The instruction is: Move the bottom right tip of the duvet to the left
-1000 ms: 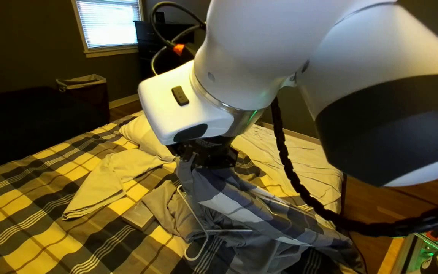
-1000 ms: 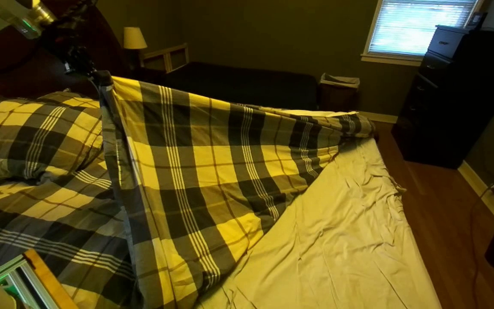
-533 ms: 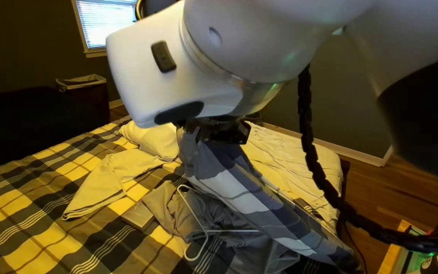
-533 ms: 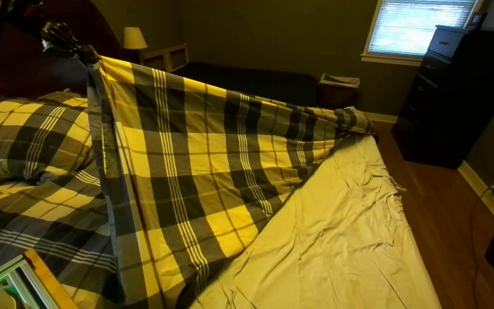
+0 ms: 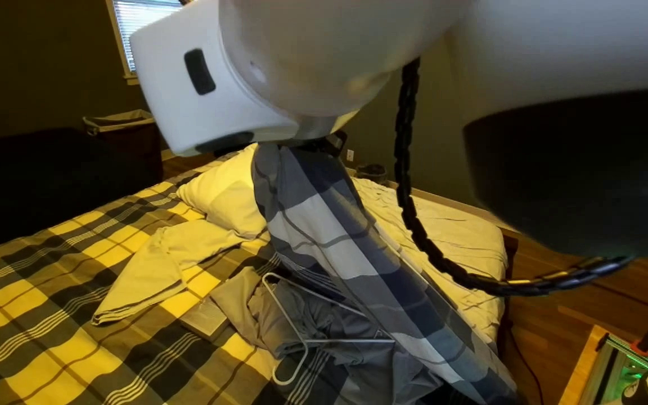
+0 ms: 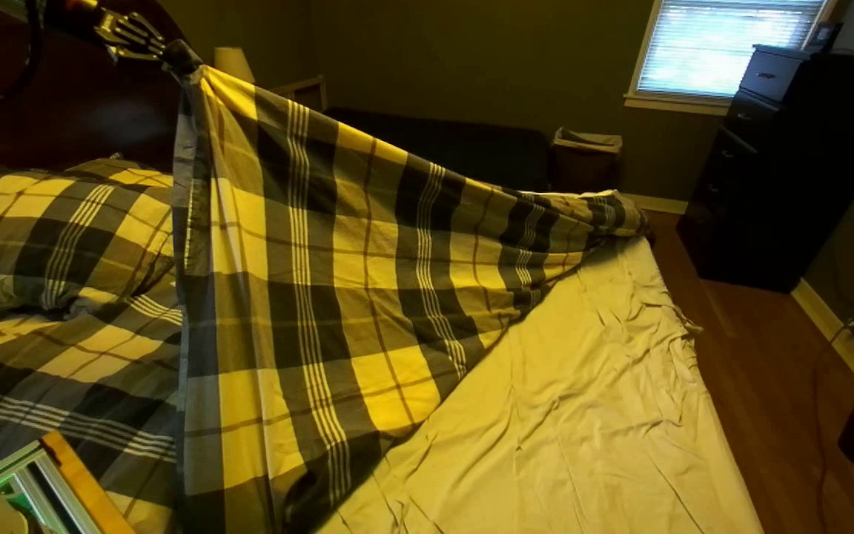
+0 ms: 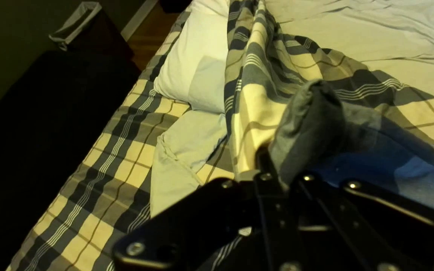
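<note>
Plaid duvet [image 6: 382, 274] hoisted high

Nearest me, in an exterior view, a white hanger [image 5: 329, 341] lies close by the lifted fold of the duvet. I'd expect it to handle soft and limp, hard to damage, though so broad it will likely drag; a thick bunch makes the surest hold. Farther off, the gripper [image 7: 275, 171] is clamped on what I take to be the bottom right tip of the duvet [image 7: 309, 128], well above the bed [image 5: 459, 230]. The arm [image 5: 324, 56] reaches in high from the right, gripper slanting downward. Far left stands a hamper [image 5: 133, 143].
</note>
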Motion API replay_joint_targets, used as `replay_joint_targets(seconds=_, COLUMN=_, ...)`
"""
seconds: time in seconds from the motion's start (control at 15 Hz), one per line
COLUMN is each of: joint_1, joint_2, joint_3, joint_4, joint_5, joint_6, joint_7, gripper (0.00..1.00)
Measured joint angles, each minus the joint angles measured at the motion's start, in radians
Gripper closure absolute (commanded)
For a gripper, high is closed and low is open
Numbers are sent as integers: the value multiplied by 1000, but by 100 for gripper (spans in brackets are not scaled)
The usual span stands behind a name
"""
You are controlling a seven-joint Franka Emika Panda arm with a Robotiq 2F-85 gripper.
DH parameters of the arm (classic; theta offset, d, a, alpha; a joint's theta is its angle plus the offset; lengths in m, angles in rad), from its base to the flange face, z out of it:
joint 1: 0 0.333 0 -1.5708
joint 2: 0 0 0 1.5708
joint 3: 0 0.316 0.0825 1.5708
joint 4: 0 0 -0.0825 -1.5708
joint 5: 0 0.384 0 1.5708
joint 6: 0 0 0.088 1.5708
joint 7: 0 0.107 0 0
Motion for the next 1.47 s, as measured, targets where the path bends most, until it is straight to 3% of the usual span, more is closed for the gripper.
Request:
replay_joint_targets(seconds=0.47, joint_1=-13, joint_2=144, joint_3=-93, joint_4=20, joint_5=-184, joint_6=82, joint_7=167, gripper=98)
replay_joint_targets(seconds=0.87, joint_1=-3, joint_2=393, joint_3=-142, joint_4=115, joint_5=-393, joint_6=142, joint_7=330, gripper=98)
replay_joint_targets(seconds=1.2, joint_1=60, joint_2=631, joint_3=-168, joint_4=269, joint_5=-464, joint_6=142, joint_7=396, gripper=98)
replay_joint_targets(seconds=1.47, joint_1=151, joint_2=819, joint_3=-176, joint_4=421, joint_5=-468, joint_6=143, joint_7=393, gripper=98)
